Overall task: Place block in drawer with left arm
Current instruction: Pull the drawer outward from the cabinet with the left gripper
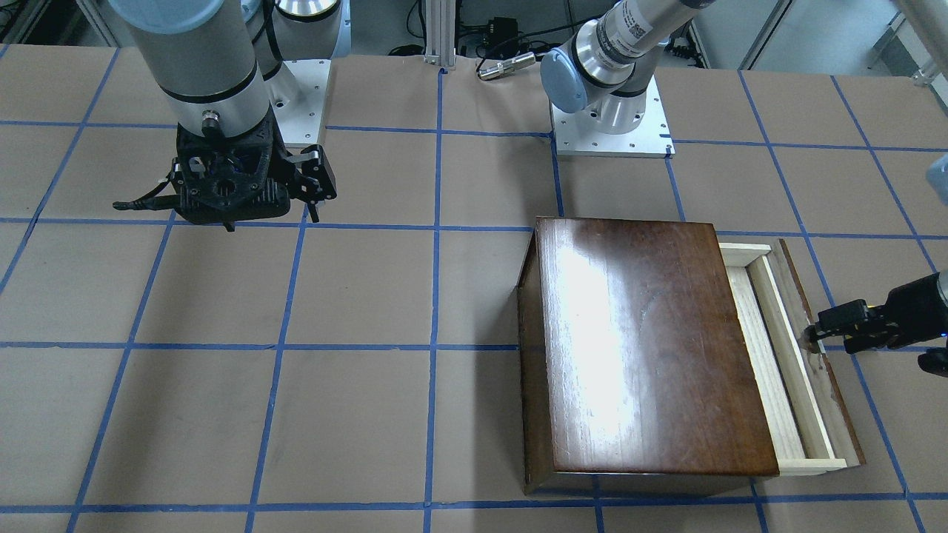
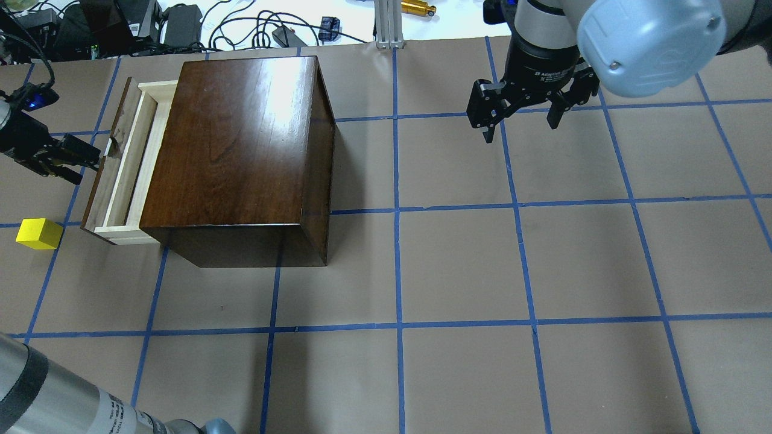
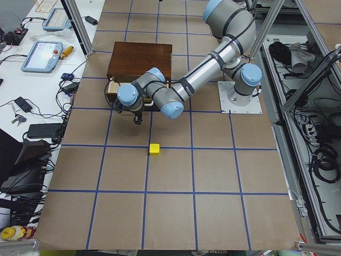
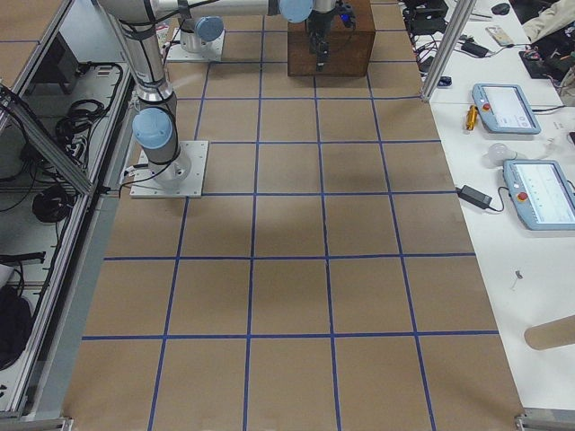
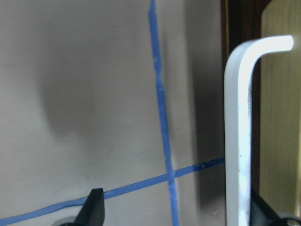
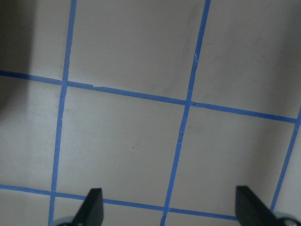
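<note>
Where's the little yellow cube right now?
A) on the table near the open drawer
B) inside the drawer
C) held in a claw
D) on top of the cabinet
A: the block sits on the table, outside the pulled-out drawer, with neither claw touching it.

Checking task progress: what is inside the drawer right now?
Only bare pale wood shows in the pulled-out part of the drawer; the block sits on the table outside it. The rest of the drawer is hidden under the cabinet.

Glossy dark varnished wood cabinet [image 2: 241,144]; pale bare-wood drawer [image 2: 129,175]; matt brown paper surface [image 2: 458,265] w/ blue tape lines [image 2: 397,271]; smooth yellow block [image 2: 39,233].
</note>
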Controlling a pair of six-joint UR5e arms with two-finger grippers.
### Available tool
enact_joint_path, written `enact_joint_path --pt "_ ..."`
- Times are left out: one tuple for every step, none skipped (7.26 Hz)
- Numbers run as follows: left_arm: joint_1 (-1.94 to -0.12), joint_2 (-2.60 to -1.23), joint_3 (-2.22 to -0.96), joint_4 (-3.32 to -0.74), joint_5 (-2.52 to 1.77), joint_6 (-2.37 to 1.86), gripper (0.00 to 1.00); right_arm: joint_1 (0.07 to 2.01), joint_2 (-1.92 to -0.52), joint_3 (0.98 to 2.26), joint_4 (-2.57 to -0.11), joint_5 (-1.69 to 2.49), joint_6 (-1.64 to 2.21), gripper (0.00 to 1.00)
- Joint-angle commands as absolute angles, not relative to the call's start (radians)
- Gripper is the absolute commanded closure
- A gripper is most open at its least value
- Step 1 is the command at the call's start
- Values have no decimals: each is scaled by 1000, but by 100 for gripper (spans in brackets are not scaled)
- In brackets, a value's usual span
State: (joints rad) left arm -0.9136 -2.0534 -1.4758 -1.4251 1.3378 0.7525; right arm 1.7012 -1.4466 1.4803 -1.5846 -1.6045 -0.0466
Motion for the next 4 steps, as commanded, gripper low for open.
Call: enact_joint_path --pt "-884 -2045 -1473 -1425 1339 770 0 1701 -1447 1480 -1585 -1605 -48 0" --pt "-862 -2043 -1476 -1425 1338 779 0 1701 -1447 1480 -1585 -1605 -48 0" --pt "-861 -2040 -1476 -1425 1339 782 0 1701 -1447 1480 -1585 -1605 -48 0" --pt "-859 -2036 -1476 -1425 1341 785 0 1701 -1447 1480 -1585 -1605 -48 0"
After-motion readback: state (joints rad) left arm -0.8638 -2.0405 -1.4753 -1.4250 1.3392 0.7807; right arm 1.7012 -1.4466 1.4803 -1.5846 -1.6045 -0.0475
